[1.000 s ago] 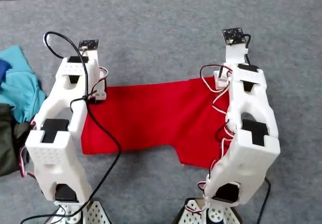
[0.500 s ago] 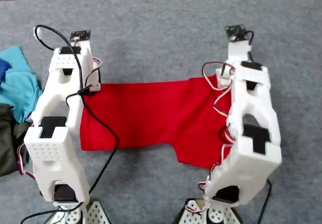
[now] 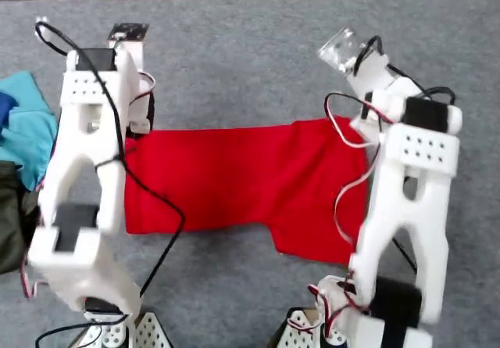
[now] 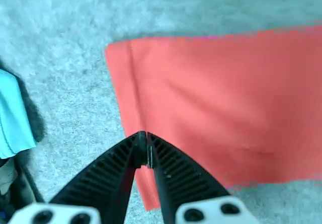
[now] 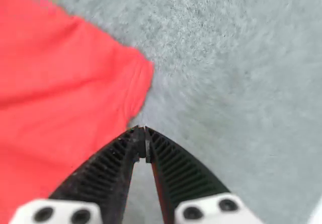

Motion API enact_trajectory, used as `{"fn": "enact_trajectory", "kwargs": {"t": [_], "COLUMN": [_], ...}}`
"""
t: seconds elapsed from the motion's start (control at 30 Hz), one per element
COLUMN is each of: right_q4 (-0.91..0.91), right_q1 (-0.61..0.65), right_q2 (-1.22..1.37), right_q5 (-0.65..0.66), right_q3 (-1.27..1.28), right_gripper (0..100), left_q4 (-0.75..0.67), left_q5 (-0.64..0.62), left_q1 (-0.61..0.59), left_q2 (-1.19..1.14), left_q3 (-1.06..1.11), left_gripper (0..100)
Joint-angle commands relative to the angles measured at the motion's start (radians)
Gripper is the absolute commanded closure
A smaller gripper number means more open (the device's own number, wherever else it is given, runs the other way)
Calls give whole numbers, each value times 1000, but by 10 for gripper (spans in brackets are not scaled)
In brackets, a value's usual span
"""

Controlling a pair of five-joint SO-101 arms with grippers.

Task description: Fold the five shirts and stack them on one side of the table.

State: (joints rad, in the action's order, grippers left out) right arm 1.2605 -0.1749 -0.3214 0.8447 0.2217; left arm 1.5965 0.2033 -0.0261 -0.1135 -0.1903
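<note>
We found the left gripper (image 4: 142,148) and right gripper (image 5: 142,146) closed and empty; lowered thus, they could bunch the shirt (image 3: 234,180).

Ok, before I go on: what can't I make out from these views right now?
Pile of shirts: cut by the high view's left edge and partly behind the left arm; their number is unclear.
Red shirt: its right side lies under the right arm in the high view.
</note>
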Motion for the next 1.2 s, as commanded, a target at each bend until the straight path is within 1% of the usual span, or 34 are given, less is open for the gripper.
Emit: {"fn": "enact_trajectory", "kwargs": {"t": [0.0, 0.1, 0.2, 0.3, 0.4, 0.5, 0.63, 0.73, 0.87, 1.03, 1.17], "right_q4": [46, 126, 212, 224, 233, 281, 391, 405, 393, 385, 292], "right_q1": [-8, -16, -12, -8, -7, 2, 61, 87, 99, 151, 188], "right_q2": [-125, -203, -311, -449, -601, -727, -840, -866, -865, -823, -704], "right_q5": [112, 206, 328, 411, 462, 522, 548, 546, 545, 532, 493], "right_q3": [13, 108, 243, 403, 558, 691, 811, 862, 872, 871, 921], "right_gripper": [991, 990, 990, 981, 906, 846, 843, 840, 839, 831, 785], "left_q4": [-75, -172, -236, -238, -235, -204, -92, -43, -14, -15, -21], "left_q5": [15, 17, 31, 86, 106, 106, 101, 98, 100, 98, 98], "left_q1": [54, 64, 31, -35, -152, -270, -370, -419, -450, -448, -446], "left_q2": [306, 539, 768, 972, 1116, 1148, 1148, 1153, 1159, 1150, 1150], "left_q3": [250, 531, 749, 872, 928, 934, 925, 925, 927, 934, 931], "left_gripper": [981, 981, 981, 979, 978, 978, 978, 978, 978, 978, 978]}}
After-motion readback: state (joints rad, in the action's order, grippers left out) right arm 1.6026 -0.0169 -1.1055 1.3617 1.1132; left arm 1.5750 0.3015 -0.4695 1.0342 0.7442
